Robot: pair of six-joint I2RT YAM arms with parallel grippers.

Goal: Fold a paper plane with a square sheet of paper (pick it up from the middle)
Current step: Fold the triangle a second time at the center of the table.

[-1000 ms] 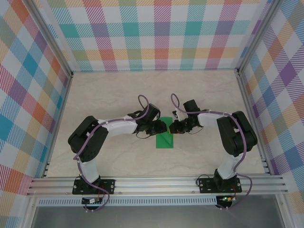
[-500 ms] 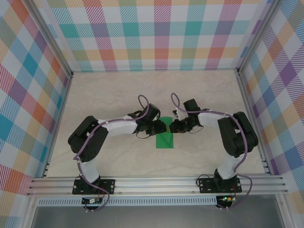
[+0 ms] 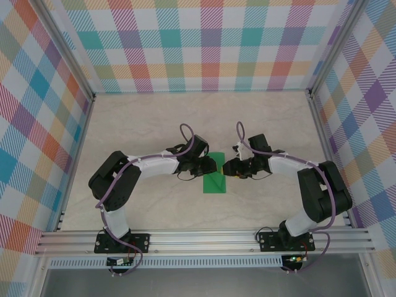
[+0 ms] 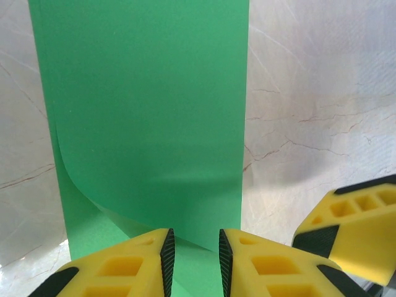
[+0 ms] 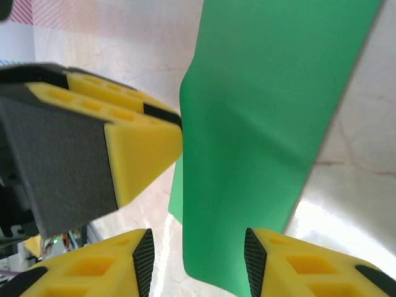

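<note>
The square sheet of paper (image 3: 215,183) is bright green and lies folded into a narrow band on the table; a paper plane is out of view. My left gripper (image 3: 214,166) rests low over the band's middle. Its jaws (image 4: 195,253) stand a little apart, over a raised fold edge of the paper (image 4: 148,111), with nothing pinched. My right gripper (image 3: 226,167) faces it from the right, open. In the right wrist view its jaws (image 5: 197,260) straddle a curled flap of the paper (image 5: 266,124) without touching it. A left finger (image 5: 136,142) sits close beside that flap.
The pale marble tabletop (image 3: 154,117) is walled by plaid panels (image 3: 204,43) on three sides. An aluminium rail (image 3: 204,238) runs along the near edge by the arm bases. A right finger (image 4: 352,229) shows just right of the left jaws.
My right gripper has opened and let go of the paper's edge, and its arm has swung out to the right. The left gripper and the paper have stayed put.
</note>
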